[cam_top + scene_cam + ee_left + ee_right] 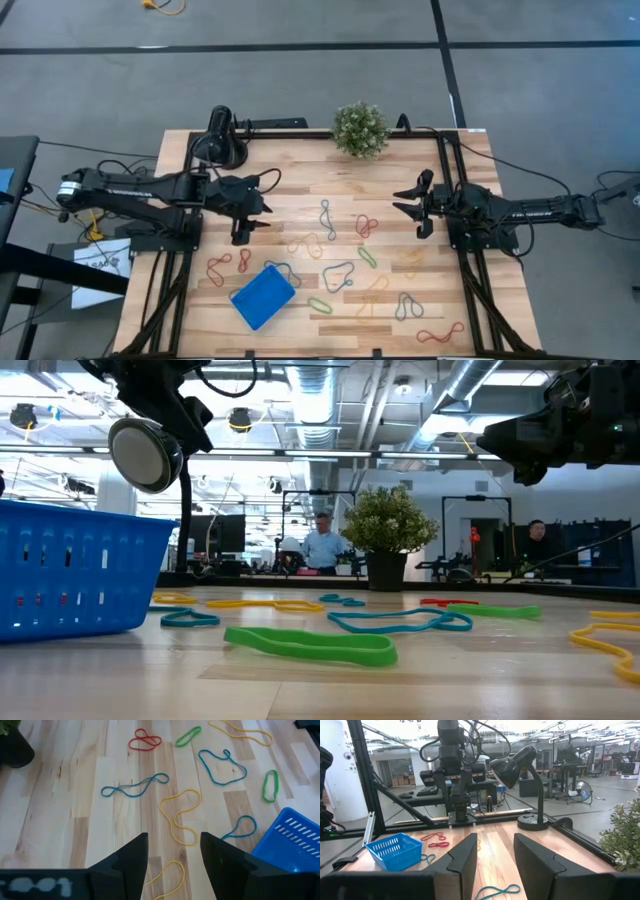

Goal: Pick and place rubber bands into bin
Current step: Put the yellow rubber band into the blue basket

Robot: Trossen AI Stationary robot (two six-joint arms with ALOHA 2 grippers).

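The pale wooden plank table (300, 195) carries everything, with both dark arms raised above it. The left gripper (252, 222) hangs over the table's left half with its fingers spread and nothing between them; the right gripper (412, 203) hangs over the right half, fingers likewise parted and empty. A black round-headed desk lamp (220, 140) and a small bushy potted plant (360, 128) stand along the far edge.

The small bright-blue slotted plastic bin (263, 296) sits near the front edge, left of centre, and looks empty from above. The thin floppy rubber bands (338, 277) in red, green, blue, orange and yellow lie scattered loose over the table around and beyond it, none in a grip (so the picking appears not yet under way).

Judged from this, the next move calls for one arm to descend on a nearby band, perhaps the yellow loop (181, 816) ahead of the left fingers, and pinch it flat against the wood.

No label or writing can be read.
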